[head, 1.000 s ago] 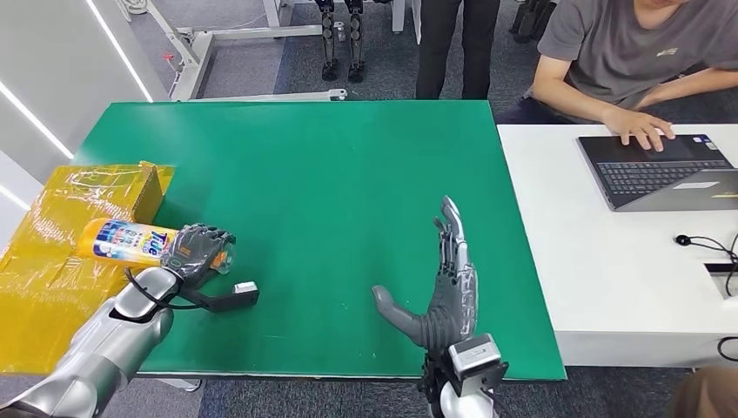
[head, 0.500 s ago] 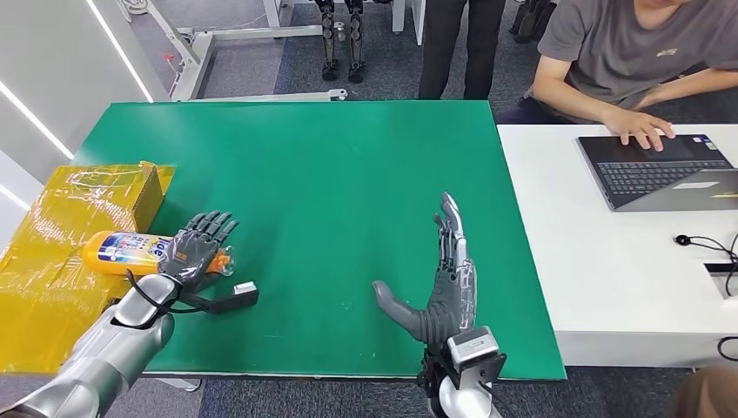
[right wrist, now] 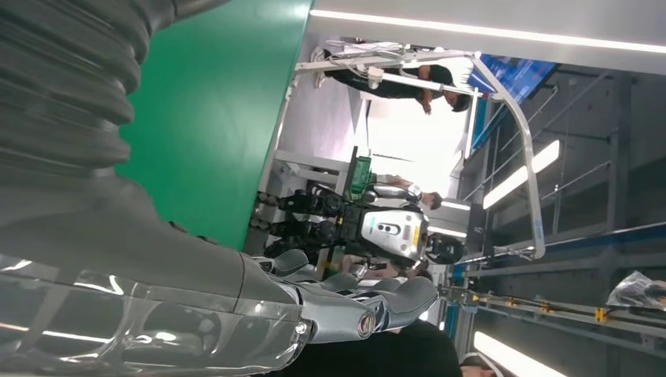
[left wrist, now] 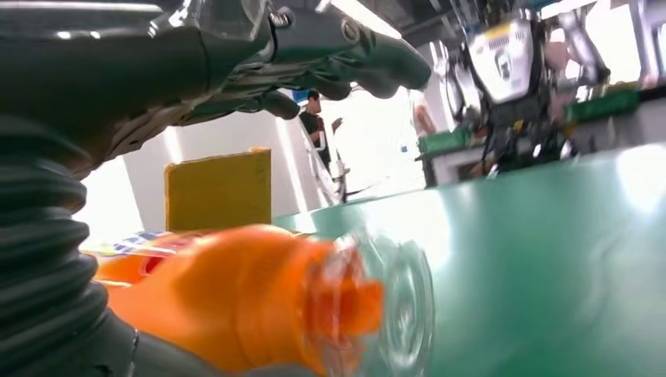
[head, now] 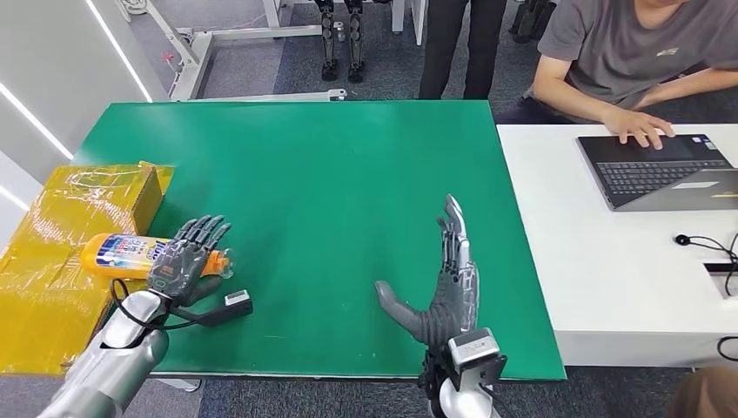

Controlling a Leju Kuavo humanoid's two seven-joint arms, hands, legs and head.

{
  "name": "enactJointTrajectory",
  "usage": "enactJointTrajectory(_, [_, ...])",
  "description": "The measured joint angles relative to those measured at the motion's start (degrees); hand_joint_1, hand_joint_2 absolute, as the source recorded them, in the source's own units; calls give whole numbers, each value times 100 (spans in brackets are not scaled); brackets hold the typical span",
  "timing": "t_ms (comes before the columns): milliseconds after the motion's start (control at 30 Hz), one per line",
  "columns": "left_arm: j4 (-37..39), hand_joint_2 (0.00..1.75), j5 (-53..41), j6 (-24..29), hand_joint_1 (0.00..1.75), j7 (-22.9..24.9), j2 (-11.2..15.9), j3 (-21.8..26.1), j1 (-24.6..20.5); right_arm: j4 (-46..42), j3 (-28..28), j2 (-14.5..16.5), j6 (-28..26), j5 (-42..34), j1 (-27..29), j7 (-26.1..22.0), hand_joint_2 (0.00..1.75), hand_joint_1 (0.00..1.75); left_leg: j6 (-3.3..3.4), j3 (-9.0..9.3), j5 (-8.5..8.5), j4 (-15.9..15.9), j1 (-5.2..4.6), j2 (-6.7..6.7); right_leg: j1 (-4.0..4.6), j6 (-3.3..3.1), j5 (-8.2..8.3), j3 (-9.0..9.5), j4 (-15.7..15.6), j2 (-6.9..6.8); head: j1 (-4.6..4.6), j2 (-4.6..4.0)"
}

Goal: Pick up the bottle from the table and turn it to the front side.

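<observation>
1. The bottle (head: 130, 255) lies on its side at the left edge of the green worktop (head: 331, 174), its orange body partly over the yellow wrapping (head: 52, 287), its clear cap end (left wrist: 393, 306) pointing toward the worktop's middle.
2. My left robot hand (head: 184, 259) rests over the bottle's neck end with fingers spread apart above it; I cannot tell whether they touch it.
3. In my left wrist view the orange neck (left wrist: 259, 298) sits just under my palm, fingers (left wrist: 345, 63) arched clear above it.
4. My right robot hand (head: 442, 292) stands flat and spread on edge, well apart from the bottle, holding nothing.
5. A yellow box (head: 122, 192) stands just behind the bottle.
6. To the right a white table (head: 592, 261) carries a laptop (head: 661, 170), where a person (head: 627, 52) types.
</observation>
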Motion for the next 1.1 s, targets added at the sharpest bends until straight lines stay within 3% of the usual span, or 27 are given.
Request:
enactJointTrajectory(200, [-748,175,836,-89,0,-417,9,487,620,-57,0,-27,-16,25,167,5,175,0,0,-1,-1,-1,0,0,0,0,-1,-1,-1,0,-1,0])
enactJointTrajectory(367, [-1447,175,1176,-337,0,-380,72,568,1148,-131,-1,-42,13,54,264,15,175,0,0,-1,-1,-1,0,0,0,0,-2,-2,-2,-1,0,0])
enactJointTrajectory(667, [-2291,175,1299,-740,0,-242,259,629,1706,-184,-21,-46,152,120,333,51,175,0,-1,1,-1,-2,1,0,0,-1,-1,-1,-1,-1,-1,0])
enactJointTrajectory(800, [-2671,175,1646,-1022,0,-355,285,707,1776,-197,-33,-46,204,146,332,70,175,0,-1,0,0,-2,1,-2,1,-1,-1,-1,-1,-5,-1,0])
enactJointTrajectory(900, [-2950,175,2436,-1287,0,-610,248,744,1679,-198,-42,-45,221,157,332,105,175,0,-1,1,0,-1,0,-3,1,0,-1,-1,-2,-5,-1,0])
enactJointTrajectory(1100, [-3364,175,3734,-1531,0,-784,-42,769,1375,-197,-46,-44,281,143,335,107,175,0,-1,4,1,1,-1,-4,0,1,2,3,-2,-6,-1,0])
